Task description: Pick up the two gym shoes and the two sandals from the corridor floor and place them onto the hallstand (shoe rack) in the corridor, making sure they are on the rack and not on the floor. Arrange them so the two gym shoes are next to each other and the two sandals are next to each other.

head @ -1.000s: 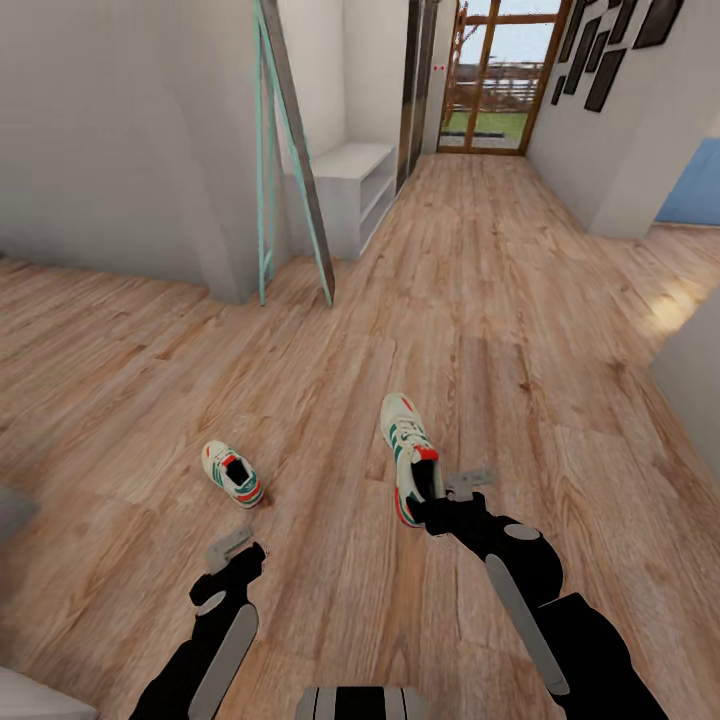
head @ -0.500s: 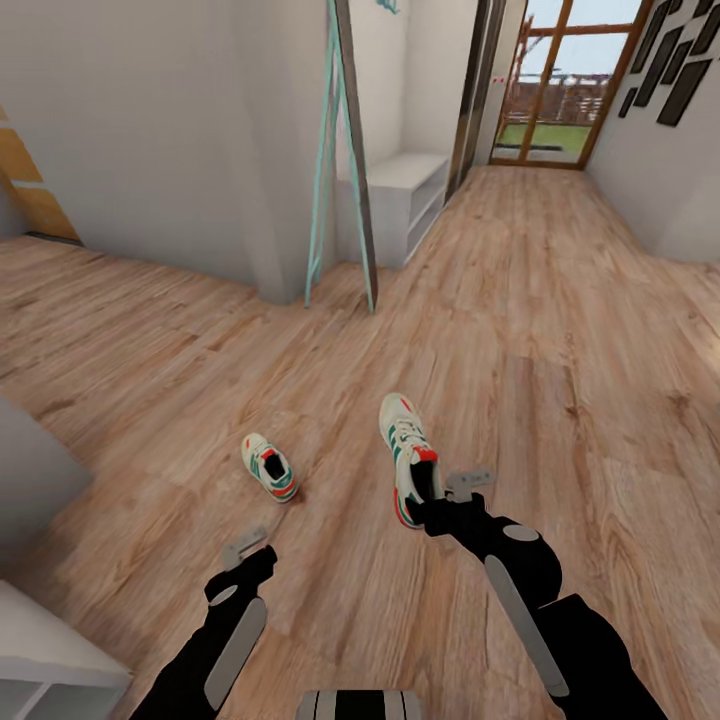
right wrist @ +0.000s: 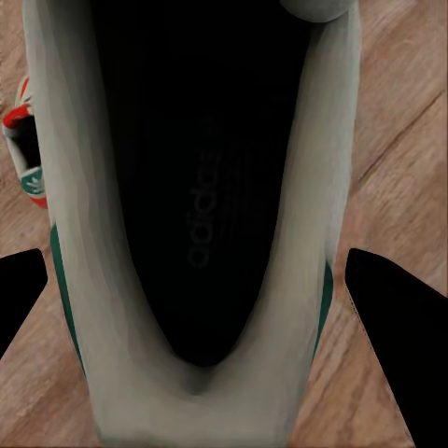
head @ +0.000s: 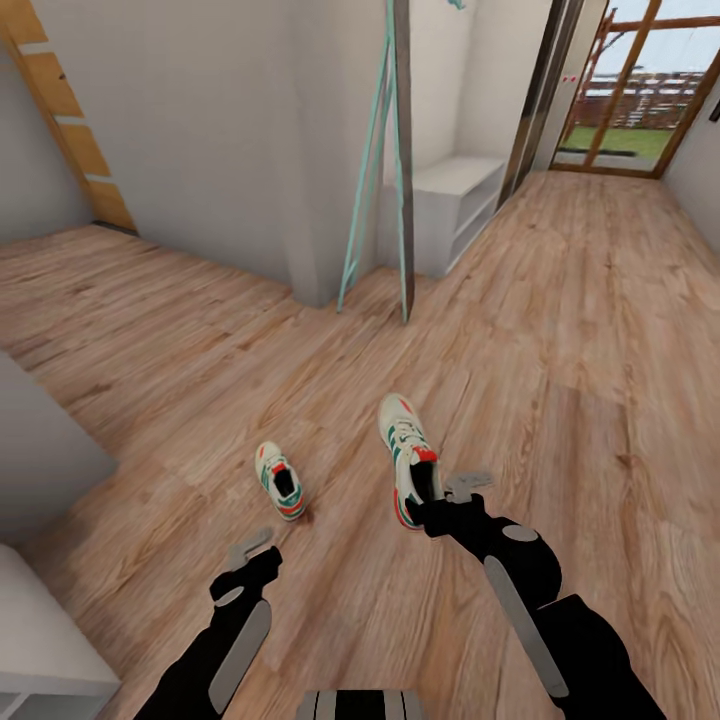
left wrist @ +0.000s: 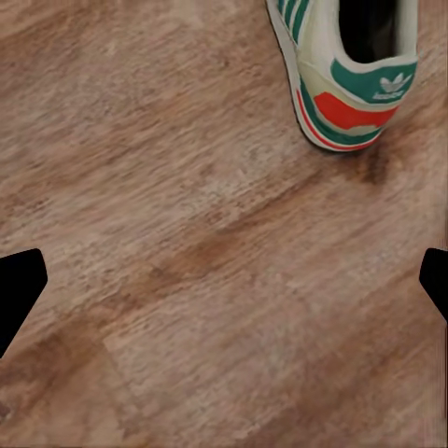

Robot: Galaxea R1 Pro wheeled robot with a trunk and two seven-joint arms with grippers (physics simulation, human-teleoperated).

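One gym shoe [head: 408, 455], white with green stripes and a red-orange heel, hangs over the corridor floor [head: 560, 330]. My right gripper [head: 432, 497] is shut on its heel rim. In the right wrist view the shoe's dark inside [right wrist: 201, 187] lies between the two fingers [right wrist: 397, 327]. The other gym shoe [head: 279, 481] lies on the floor just ahead of my left gripper [head: 250, 552], which is open and apart from it; its heel [left wrist: 350, 89] shows in the left wrist view. The sandals are out of view. A white flat-topped unit [head: 40, 640] sits at the lower left; I cannot tell whether it is the hallstand.
A teal-framed panel [head: 385, 170] leans on the wall corner ahead. Behind it a low white shelf unit [head: 455, 205] stands by the wall. A grey block [head: 40, 450] juts in at the left. The corridor runs to a glazed door [head: 640, 90] at the far right.
The camera has swung left, so the whole picture has shifted right. The right gripper still holds its shoe in the same pose. The floor shoe now shows nearer the left gripper.
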